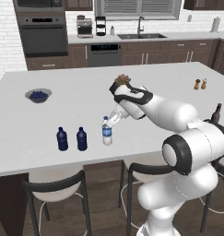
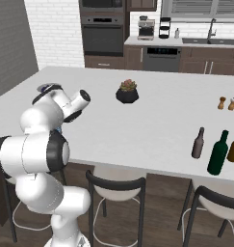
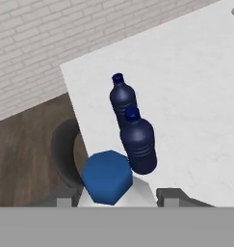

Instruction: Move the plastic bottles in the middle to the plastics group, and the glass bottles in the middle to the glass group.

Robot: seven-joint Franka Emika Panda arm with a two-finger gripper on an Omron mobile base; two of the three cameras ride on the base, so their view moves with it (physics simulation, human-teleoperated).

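Pincer gripping the water bottle beside the blue pair

The pincer [image 1: 109,120] stands half closed around the neck of the small clear plastic water bottle with blue cap and label band [image 1: 107,133], which stands upright on the white table [image 1: 178,83], long axis vertical, directly under the pincer. The two small dark blue plastic bottles [image 1: 71,139] stand just left of the water bottle, near but apart, so lowering and release look sufficient.

The counter [image 1: 145,83] looks like smooth, matt white stone. Two dark blue bottles [image 3: 137,140] appear to be glossy plastic. The green bottle [image 2: 218,153] at the far right shines like glass.
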